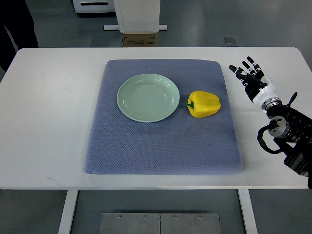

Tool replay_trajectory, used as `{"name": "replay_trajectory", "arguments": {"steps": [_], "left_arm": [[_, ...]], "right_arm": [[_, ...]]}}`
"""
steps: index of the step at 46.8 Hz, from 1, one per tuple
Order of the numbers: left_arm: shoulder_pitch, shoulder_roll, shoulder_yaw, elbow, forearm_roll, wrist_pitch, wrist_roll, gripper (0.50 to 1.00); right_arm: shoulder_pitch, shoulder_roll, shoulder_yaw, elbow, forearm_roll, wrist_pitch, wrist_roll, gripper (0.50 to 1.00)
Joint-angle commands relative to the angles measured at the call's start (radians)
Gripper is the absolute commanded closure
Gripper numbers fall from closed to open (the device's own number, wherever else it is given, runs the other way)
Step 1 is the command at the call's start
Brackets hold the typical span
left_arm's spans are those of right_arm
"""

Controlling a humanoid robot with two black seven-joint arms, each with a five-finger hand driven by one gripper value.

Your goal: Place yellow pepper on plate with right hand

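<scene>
A yellow pepper (204, 104) lies on its side on a blue-grey mat (163, 146), green stem pointing left. Just left of it, almost touching, sits an empty pale green plate (148, 97). My right hand (249, 74) hovers over the white table to the right of the mat, well clear of the pepper, its fingers spread and holding nothing. Its black forearm comes in from the lower right edge. The left arm does not show.
The white table (48, 122) carries the mat in its middle. Beyond the far edge stand a white pedestal with a cardboard box (139, 40) and grey floor. A dark shape fills the top left corner.
</scene>
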Motion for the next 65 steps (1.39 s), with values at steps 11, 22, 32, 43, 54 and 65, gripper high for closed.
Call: {"name": "replay_trajectory", "arguments": {"steps": [11, 22, 32, 43, 54, 65], "left_arm": [[0.01, 0.0, 0.002, 0.0, 0.0, -0.014, -0.004, 0.5], [0.01, 0.0, 0.002, 0.0, 0.0, -0.014, -0.004, 0.5], [0.01, 0.0, 0.002, 0.0, 0.0, -0.014, -0.004, 0.5], [0.01, 0.0, 0.002, 0.0, 0.0, -0.014, -0.004, 0.5], [0.01, 0.0, 0.002, 0.0, 0.0, -0.014, -0.004, 0.5], [0.01, 0.0, 0.002, 0.0, 0.0, -0.014, -0.004, 0.5]], "right_arm": [[-0.001, -0.001, -0.001, 0.0, 0.0, 0.0, -0.001, 0.5], [-0.001, -0.001, -0.001, -0.002, 0.0, 0.0, 0.0, 0.5], [0.001, -0.001, 0.001, -0.003, 0.0, 0.0, 0.0, 0.5], [0.001, -0.001, -0.001, -0.006, 0.0, -0.002, 0.003, 0.5], [-0.007, 0.005, 0.001, -0.008, 0.0, -0.002, 0.002, 0.5], [-0.002, 0.003, 0.002, -0.009, 0.0, -0.003, 0.002, 0.5]]}}
